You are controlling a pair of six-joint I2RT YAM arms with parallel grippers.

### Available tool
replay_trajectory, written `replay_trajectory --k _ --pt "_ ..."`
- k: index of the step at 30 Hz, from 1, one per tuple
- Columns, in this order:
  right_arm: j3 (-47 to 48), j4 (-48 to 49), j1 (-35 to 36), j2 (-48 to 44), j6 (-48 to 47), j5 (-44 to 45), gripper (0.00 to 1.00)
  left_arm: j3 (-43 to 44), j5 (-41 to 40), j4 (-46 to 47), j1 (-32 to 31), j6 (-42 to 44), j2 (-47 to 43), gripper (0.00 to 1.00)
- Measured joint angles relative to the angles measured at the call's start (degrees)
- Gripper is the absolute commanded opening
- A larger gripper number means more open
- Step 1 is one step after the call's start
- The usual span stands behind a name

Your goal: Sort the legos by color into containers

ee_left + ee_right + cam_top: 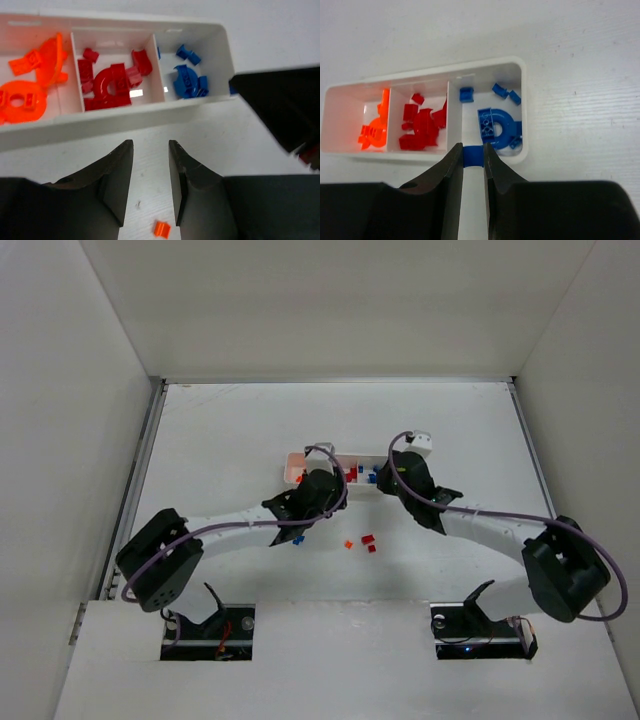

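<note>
Right fingers (451, 172) are clamped on a small blue plastic brick (472, 156), gripped at the tips. You've got it over the near rim of the long shallow white plastic tray (524, 95), at the near left corner of the blue compartment, right by the divider to the red one. Can't tell if the brick touches the rim.

Left fingers (117, 175) stand partly open with a narrow gap and nothing in it. They're over the table (280, 30), just near of the tray and in line with the red compartment. A small orange plastic brick (161, 228) lies on the table below the gap, on the near side, clear of both tips.

Tray, left to right:
- Left compartment: orange pieces, including a flat round one (37, 100).
- Middle compartment: a red arch piece (98, 85) plus several small red bricks.
- Right compartment: a blue arch piece (489, 122) plus a few small blue bricks.

Each compartment shows one colour only.

Loose on the table near of the tray, top view: a loose blue brick (297, 540) just beside your left arm, a loose orange brick (348, 544), and two loose red bricks (370, 543) close together, between the two arms.
</note>
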Motion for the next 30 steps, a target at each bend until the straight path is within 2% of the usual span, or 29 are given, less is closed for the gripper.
replay_trajectory --k 3,6,9,12,16,20,25,30 --pt "2.32 0.39 -1.90 3.45 -0.63 -0.17 0.27 -5.33 -1.22 -0.59 -1.09 0.24 -4.35 0.32" --pt "4.24 0.50 -3.15 5.86 -1.33 -0.33 0.42 -8.98 -2.03 -1.44 -2.54 0.66 -8.04 0.33" --pt "5.31 0.68 -3.34 6.47 -2.21 -0.35 0.49 -10.49 -2.08 -1.77 -5.18 1.51 -9.84 0.35" --pt "5.46 0.96 -3.34 6.21 -2.82 -0.35 0.49 -10.82 -1.60 -1.70 -8.68 3.02 -9.86 0.37" --pt "4.98 1.03 -3.08 4.50 -3.13 -0.35 0.43 -11.08 -0.68 -1.73 -13.55 5.66 -8.94 0.44" --pt "0.33 1.01 -1.31 -1.90 -2.78 -0.33 0.41 -11.08 -0.33 -1.79 -16.65 7.82 -6.43 0.50" --pt "-5.95 0.66 1.73 -10.16 -1.70 -0.35 0.41 -11.08 -0.22 -1.77 -17.18 8.87 -3.63 0.49" --pt "-9.20 -0.98 4.46 -14.25 -0.13 -0.31 0.39 -11.06 -0.28 -1.70 -17.14 9.57 0.66 0.44"
